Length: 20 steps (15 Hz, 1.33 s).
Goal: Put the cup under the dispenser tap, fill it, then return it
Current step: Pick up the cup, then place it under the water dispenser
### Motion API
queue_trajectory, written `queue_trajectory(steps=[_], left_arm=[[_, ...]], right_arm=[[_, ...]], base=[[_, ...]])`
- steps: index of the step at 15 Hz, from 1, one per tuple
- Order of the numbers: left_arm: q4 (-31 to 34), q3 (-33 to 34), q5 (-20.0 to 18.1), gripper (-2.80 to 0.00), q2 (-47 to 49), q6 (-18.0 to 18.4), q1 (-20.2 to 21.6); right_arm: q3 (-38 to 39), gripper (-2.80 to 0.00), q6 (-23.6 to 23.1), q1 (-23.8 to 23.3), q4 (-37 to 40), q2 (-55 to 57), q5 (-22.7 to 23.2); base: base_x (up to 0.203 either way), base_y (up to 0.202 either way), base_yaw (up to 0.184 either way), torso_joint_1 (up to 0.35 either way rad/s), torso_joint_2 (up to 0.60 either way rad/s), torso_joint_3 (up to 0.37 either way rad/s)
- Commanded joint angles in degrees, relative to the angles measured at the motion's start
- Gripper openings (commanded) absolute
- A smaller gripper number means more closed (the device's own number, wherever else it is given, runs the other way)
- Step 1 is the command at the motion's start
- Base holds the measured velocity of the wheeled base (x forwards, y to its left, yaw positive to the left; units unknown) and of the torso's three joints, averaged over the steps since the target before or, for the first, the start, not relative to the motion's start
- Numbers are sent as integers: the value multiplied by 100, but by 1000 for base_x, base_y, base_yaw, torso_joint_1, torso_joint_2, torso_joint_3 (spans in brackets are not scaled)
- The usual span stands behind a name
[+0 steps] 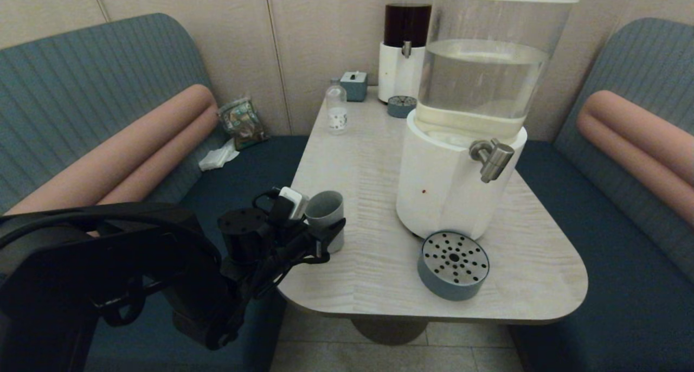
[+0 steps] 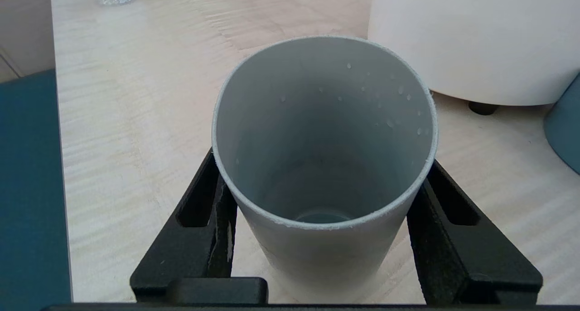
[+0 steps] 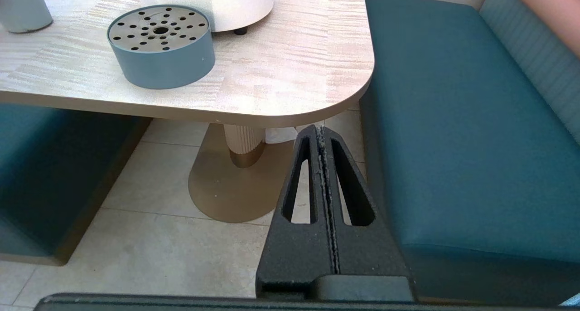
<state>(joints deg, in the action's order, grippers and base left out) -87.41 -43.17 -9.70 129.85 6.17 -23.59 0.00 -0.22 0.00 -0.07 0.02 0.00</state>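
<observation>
**A booth corner around me**

I face a pale wood-grain table with rounded corners, standing on a ribbed pedestal with a brass-coloured foot. Teal benches flank it on both sides, each with a ribbed blue-grey backrest and a salmon-pink bolster. Behind the table rise beige wall panels. The floor below is of pale stone tiles. The light is soft and even.

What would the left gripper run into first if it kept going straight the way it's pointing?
The cup itself: it already stands between the left gripper fingers. Beyond it, the line probably leads to the white dispenser base, though depth is hard to judge.
</observation>
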Motion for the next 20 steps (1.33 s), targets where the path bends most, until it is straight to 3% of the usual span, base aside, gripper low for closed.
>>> queue_trajectory(steps=[1, 9, 20], left_arm=[[-26, 10, -5, -280, 22, 6, -5], [-26, 224, 79, -280, -945, -24, -112], [-26, 310, 634, -280, -1271, -28, -1381]], right_arm=[[0, -280, -4, 0, -1, -2, 0], [0, -280, -4, 0, -1, -2, -6], [0, -280, -4, 0, -1, 0, 0]], base=[[0, 0, 0, 0, 0, 0], [0, 0, 0, 0, 0, 0], [0, 0, 0, 0, 0, 0]])
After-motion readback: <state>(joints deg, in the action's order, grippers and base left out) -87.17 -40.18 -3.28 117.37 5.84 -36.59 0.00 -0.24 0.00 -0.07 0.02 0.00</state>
